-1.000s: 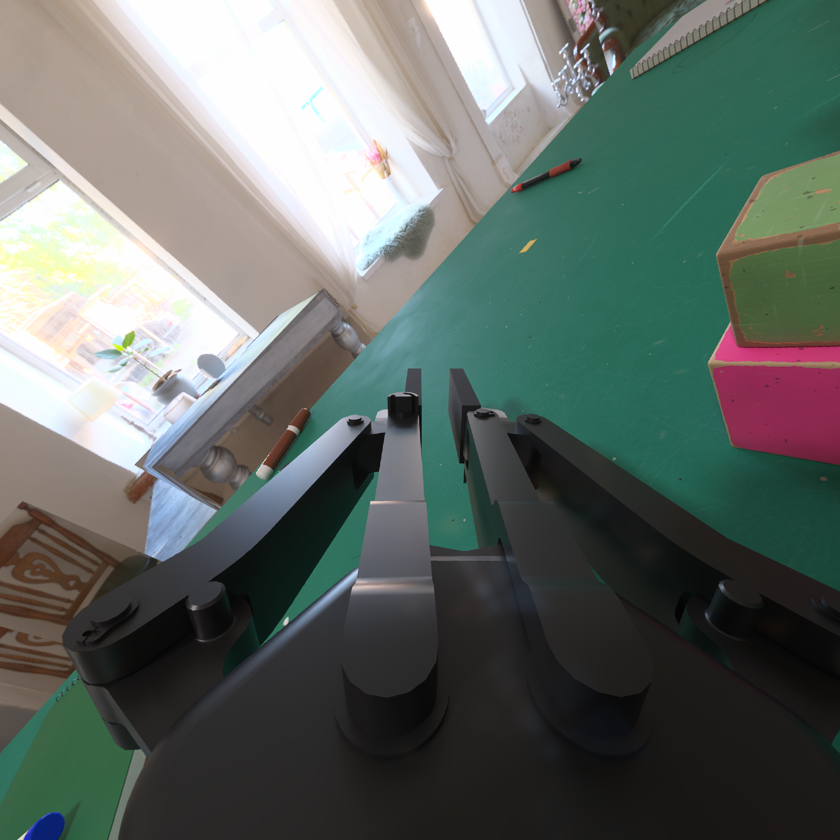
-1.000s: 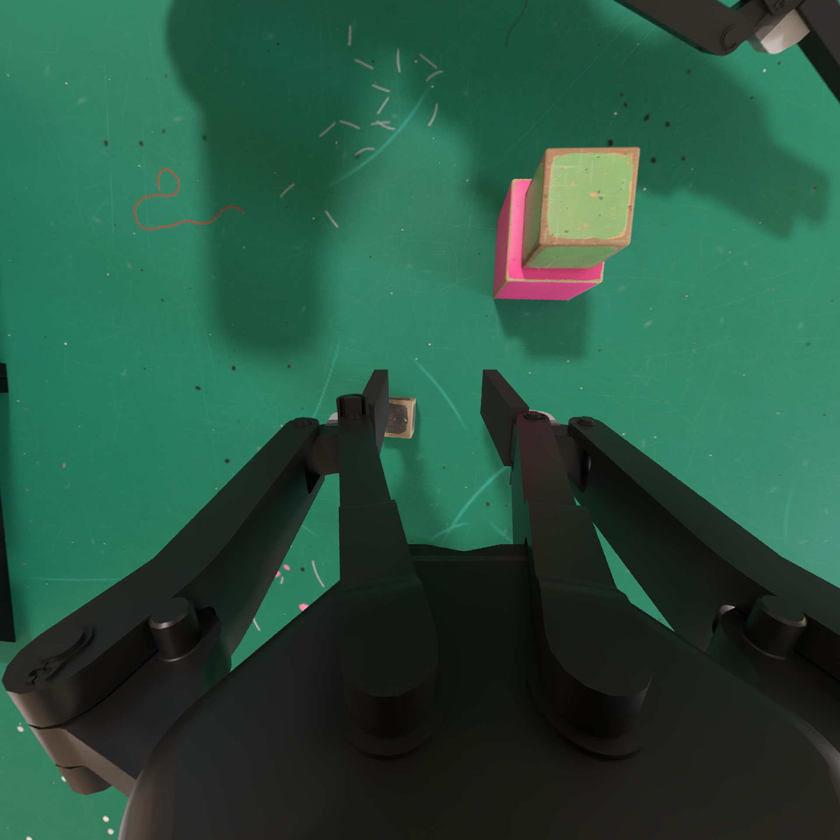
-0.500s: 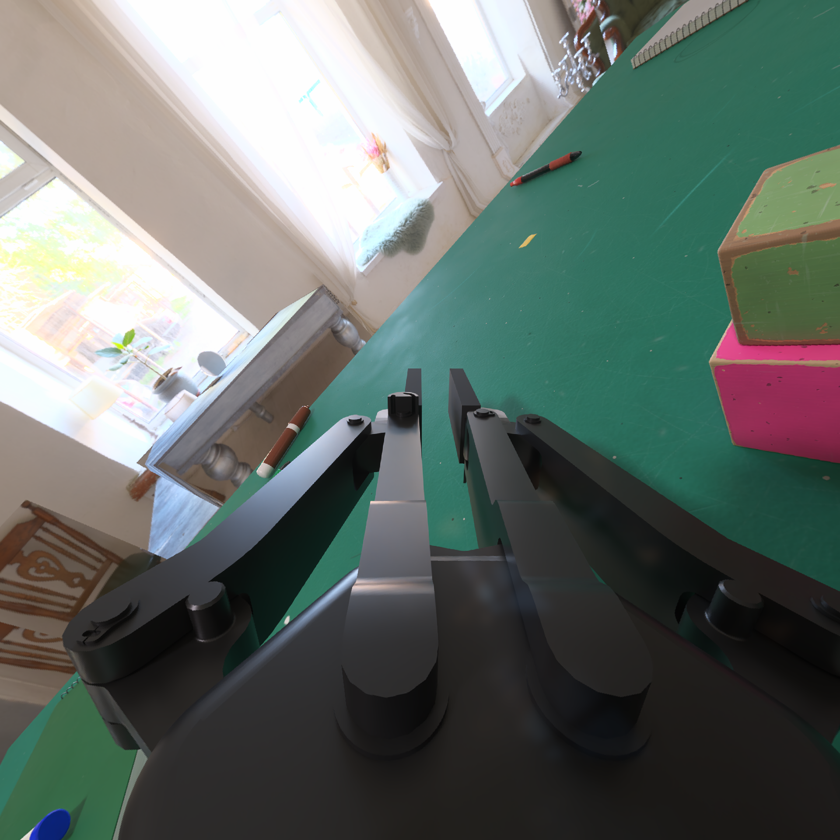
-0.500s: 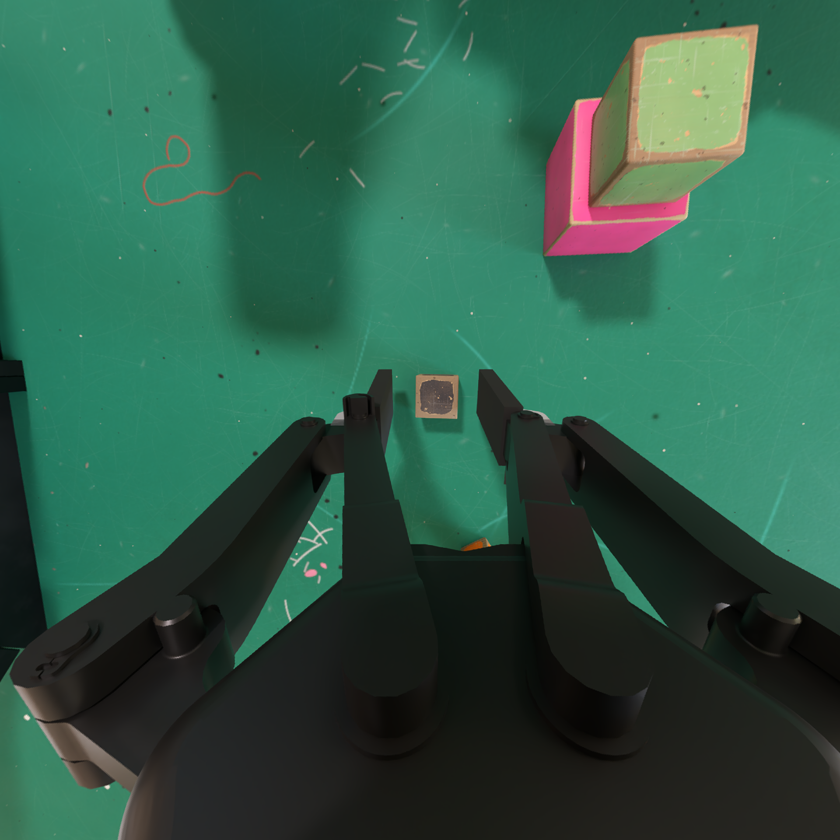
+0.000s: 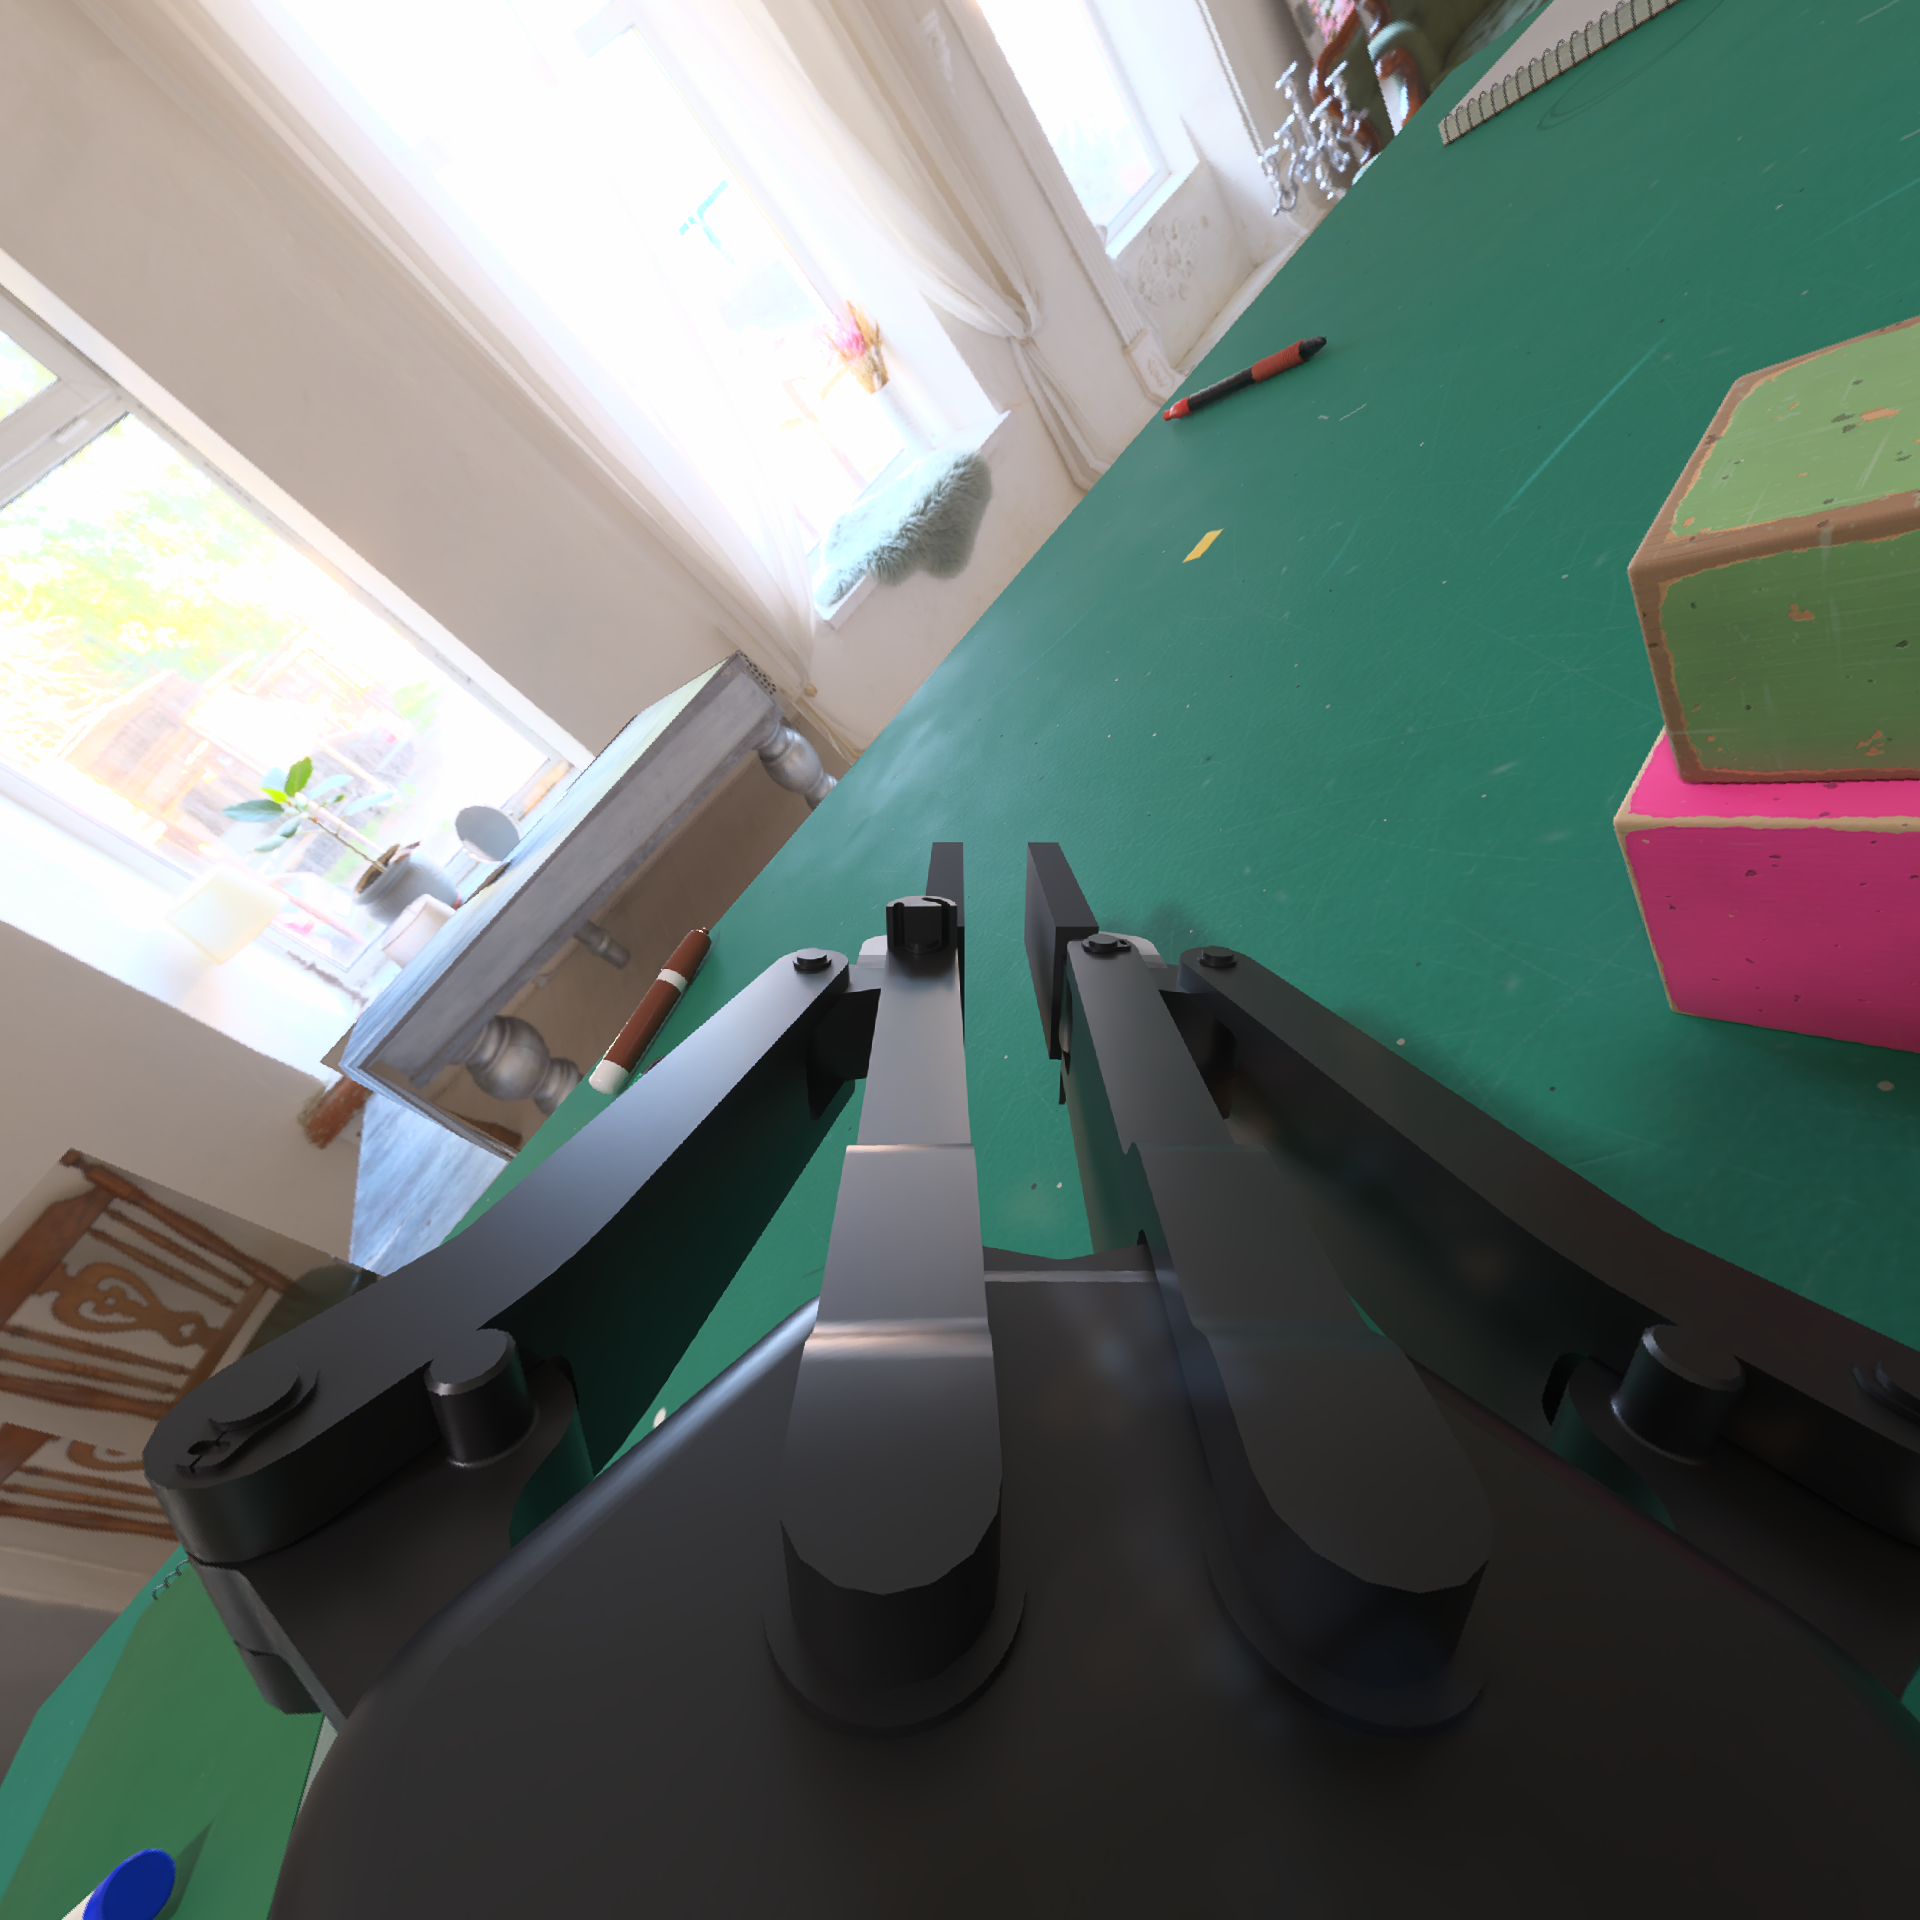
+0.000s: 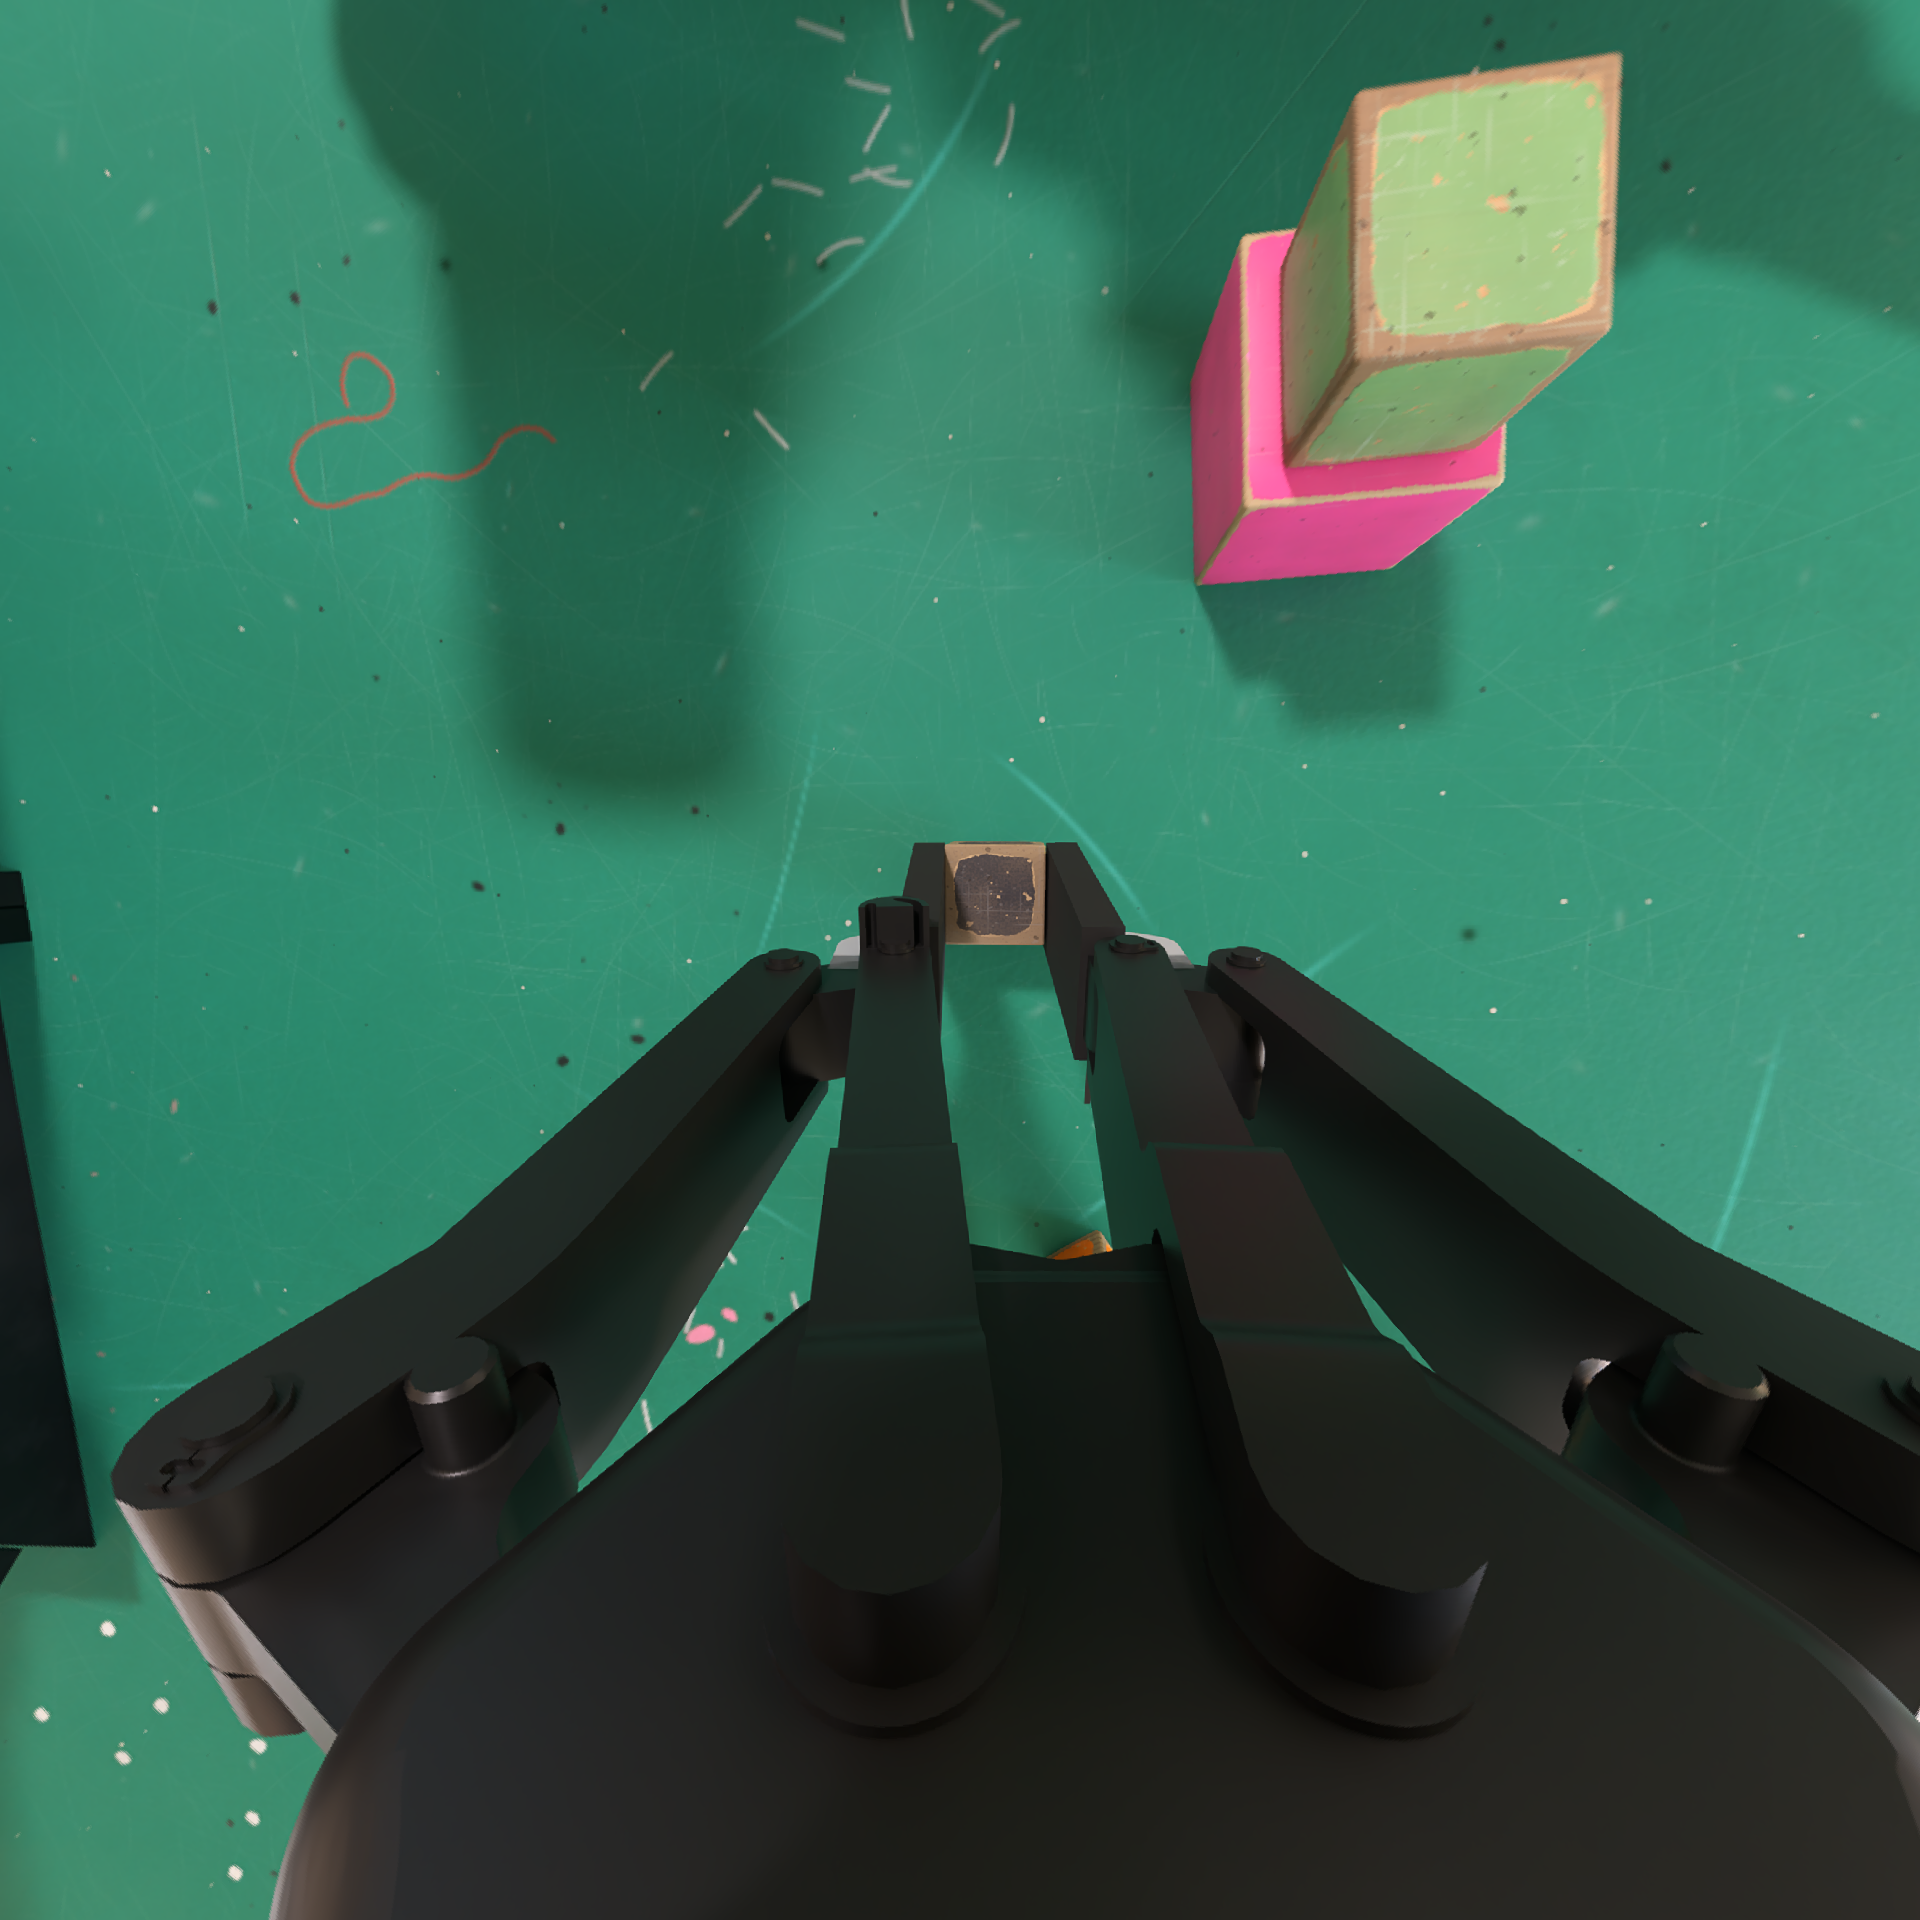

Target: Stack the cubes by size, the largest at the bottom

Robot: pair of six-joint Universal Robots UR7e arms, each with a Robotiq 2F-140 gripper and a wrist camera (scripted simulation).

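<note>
A green cube (image 6: pixel 1455 260) sits on a larger pink cube (image 6: pixel 1340 499) on the green table; the pair also shows at the right of the left wrist view, green cube (image 5: pixel 1787 623) on pink cube (image 5: pixel 1787 914). My right gripper (image 6: pixel 994 894) points straight down and is shut on a small dark cube with tan edges (image 6: pixel 994 896), its pads against the cube's two sides, below and left of the stack. My left gripper (image 5: pixel 992 899) is slightly open and empty, low over the table, left of the stack.
A red pen (image 5: pixel 1247 376) and a spiral notebook (image 5: pixel 1558 62) lie far up the table. A brown marker (image 5: pixel 655 1013) lies by the table's left edge. A dark block (image 6: pixel 26 1195) is at the left edge of the right wrist view. A red string (image 6: pixel 384 447) lies at upper left.
My right gripper has moved over the small dark cube, come lower and shut on it. The stack has shifted up and right in its view. My left gripper has barely moved.
</note>
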